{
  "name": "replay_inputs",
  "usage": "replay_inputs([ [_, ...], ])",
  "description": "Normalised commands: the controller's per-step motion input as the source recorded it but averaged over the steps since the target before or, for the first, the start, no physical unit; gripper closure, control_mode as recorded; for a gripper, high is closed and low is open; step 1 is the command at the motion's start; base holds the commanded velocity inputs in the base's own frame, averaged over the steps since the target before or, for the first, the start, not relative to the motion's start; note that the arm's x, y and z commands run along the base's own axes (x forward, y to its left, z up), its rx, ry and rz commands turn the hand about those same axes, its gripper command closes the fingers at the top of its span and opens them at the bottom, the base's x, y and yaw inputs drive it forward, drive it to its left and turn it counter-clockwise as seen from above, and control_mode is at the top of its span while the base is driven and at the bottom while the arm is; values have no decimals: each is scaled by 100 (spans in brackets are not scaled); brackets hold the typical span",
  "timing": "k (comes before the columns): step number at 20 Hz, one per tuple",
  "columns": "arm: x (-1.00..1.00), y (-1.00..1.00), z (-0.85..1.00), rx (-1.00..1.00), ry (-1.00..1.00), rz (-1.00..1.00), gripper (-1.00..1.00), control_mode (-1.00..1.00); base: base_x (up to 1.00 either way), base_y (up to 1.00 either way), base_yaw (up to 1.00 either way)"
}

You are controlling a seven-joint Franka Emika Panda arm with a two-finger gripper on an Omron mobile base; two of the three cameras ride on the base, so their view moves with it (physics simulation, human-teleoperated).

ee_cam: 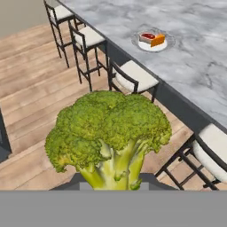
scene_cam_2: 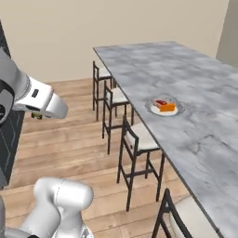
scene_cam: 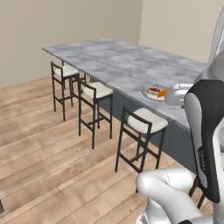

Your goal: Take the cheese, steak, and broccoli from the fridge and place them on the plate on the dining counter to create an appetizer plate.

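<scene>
The gripper [ee_cam: 113, 184] clasped one lumpy green broccoli [ee_cam: 108, 135] by its pale stalk, short of the veined marble counter [ee_cam: 195, 53]. On the counter, one round plate [ee_cam: 152, 44] bore one red steak [ee_cam: 147, 37] and one orange cheese [ee_cam: 158, 40] wedge

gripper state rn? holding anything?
gripper: shut on the broccoli, stem between the fingertips, carried above the floor short of the dining counter. The plate already holds the steak and cheese.
</scene>
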Motion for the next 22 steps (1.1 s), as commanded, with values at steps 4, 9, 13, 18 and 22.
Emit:
replay_inputs([
  [4, 0, 0, 0, 0, 0, 0, 100, 100, 93, 28, -50],
  [9, 0, 0, 0, 0, 0, 0, 100, 100, 99, 49, -51],
  [13, 0, 0, 0, 0, 0, 0, 100, 100, 94, 45, -55],
  [18, 0, 0, 0, 0, 0, 0, 100, 100, 81, 18, -62],
  [22, 0, 0, 0, 0, 0, 0, 100, 100, 69, 0, -64],
])
